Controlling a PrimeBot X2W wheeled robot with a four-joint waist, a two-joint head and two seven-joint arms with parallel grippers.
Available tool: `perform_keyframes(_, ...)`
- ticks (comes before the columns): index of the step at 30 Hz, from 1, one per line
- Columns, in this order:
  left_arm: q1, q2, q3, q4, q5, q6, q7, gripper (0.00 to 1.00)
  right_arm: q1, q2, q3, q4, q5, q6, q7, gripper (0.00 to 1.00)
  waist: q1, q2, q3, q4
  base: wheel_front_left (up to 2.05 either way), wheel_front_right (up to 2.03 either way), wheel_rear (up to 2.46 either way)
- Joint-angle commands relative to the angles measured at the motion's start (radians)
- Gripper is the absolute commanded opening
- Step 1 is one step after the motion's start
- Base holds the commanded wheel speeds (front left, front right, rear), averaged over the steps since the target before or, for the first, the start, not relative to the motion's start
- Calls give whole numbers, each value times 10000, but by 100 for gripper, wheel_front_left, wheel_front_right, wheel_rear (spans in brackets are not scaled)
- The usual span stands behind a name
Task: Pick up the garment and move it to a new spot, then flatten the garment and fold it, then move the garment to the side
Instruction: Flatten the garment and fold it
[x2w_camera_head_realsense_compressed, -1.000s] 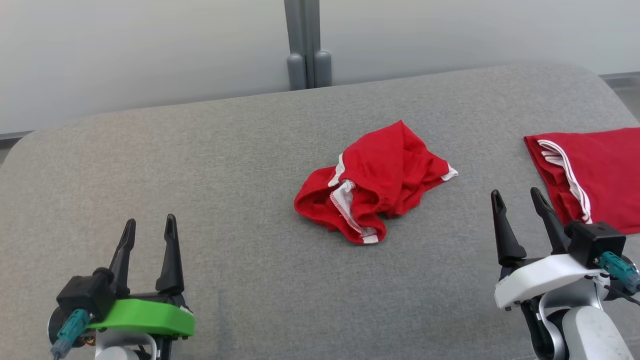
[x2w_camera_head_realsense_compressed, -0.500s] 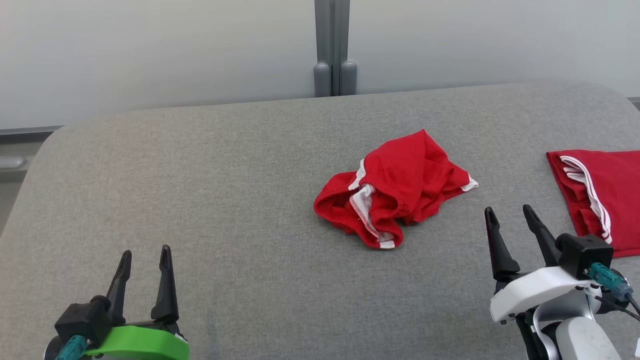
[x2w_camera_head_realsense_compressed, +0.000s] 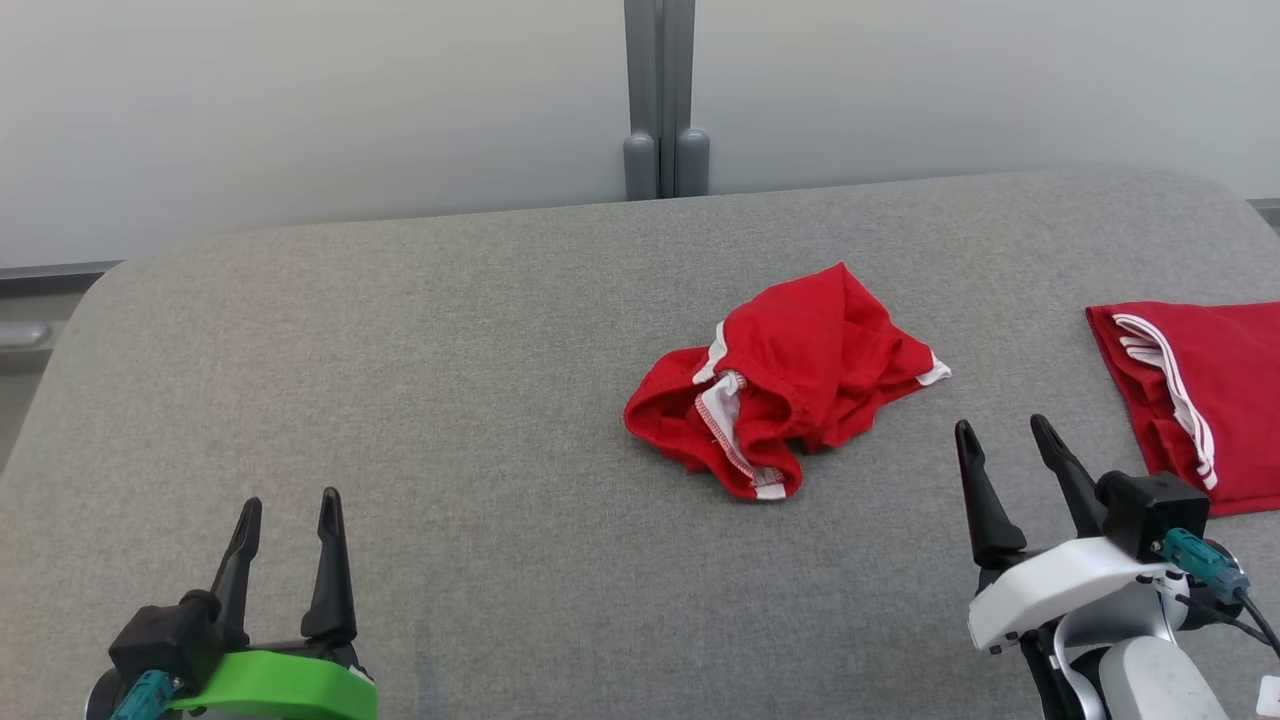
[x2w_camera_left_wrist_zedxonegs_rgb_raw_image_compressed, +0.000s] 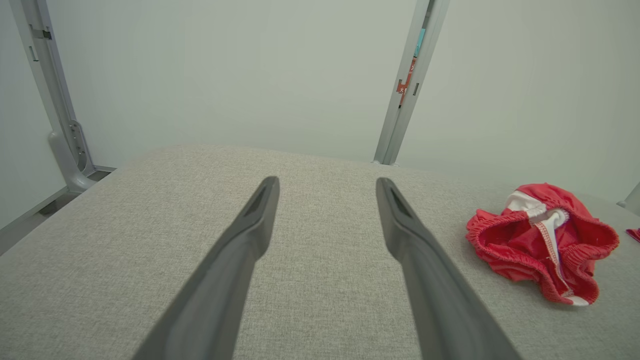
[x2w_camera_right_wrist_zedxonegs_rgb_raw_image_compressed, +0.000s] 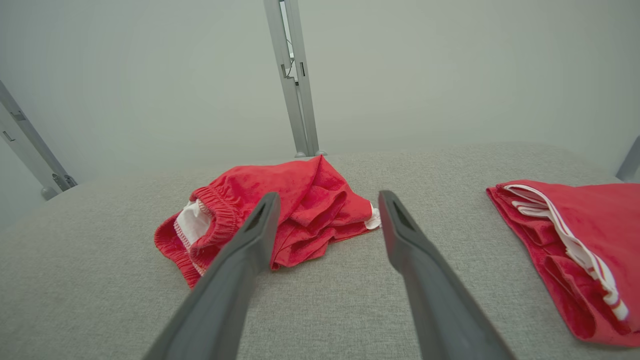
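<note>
A crumpled red garment (x2w_camera_head_realsense_compressed: 790, 380) with white trim lies in a heap near the middle of the grey padded table (x2w_camera_head_realsense_compressed: 450, 380). It also appears as the red garment (x2w_camera_left_wrist_zedxonegs_rgb_raw_image_compressed: 542, 245) at the right of the left wrist view and as the garment (x2w_camera_right_wrist_zedxonegs_rgb_raw_image_compressed: 280, 210) ahead of the right fingers. My left gripper (x2w_camera_head_realsense_compressed: 287, 512) stands open at the lower left, far from the cloth, with nothing between its fingers. My right gripper (x2w_camera_head_realsense_compressed: 1003, 433) is open at the lower right, a short way right of and nearer than the heap. The open left gripper (x2w_camera_left_wrist_zedxonegs_rgb_raw_image_compressed: 327, 185) and open right gripper (x2w_camera_right_wrist_zedxonegs_rgb_raw_image_compressed: 327, 200) show bare table between their fingers.
A second red garment (x2w_camera_head_realsense_compressed: 1200, 400) with white stripes lies folded flat at the table's right edge, beside my right gripper; it is the folded cloth (x2w_camera_right_wrist_zedxonegs_rgb_raw_image_compressed: 575, 245) in the right wrist view. A pale wall with a grey post (x2w_camera_head_realsense_compressed: 660, 100) stands behind the table's far edge.
The head camera shifted, so the whole scene slid right and down. My right gripper has drifted slightly left. The garment has not moved, and both grippers stay open.
</note>
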Motion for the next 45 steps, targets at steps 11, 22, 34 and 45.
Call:
perform_keyframes(11,138,-35,15,21,163,-84,-25,100,-69,-45,96,-11,49,-16,-46,100,0,0,91,-133,0,0,0)
perform_keyframes(22,-882,-153,-1063,198,34,-527,543,100,-401,-40,417,-40,61,-16,-42,100,0,0,429,-1220,0,0,0)
perform_keyframes(34,-2943,-439,-3665,2160,-376,-764,1372,100,-783,5,556,80,112,-16,-226,100,0,0,1155,-3278,0,0,0)
perform_keyframes(45,-3872,-339,-4942,4053,-766,-763,1557,100,-958,84,714,255,189,-16,-489,100,0,0,1774,-4116,0,0,0)
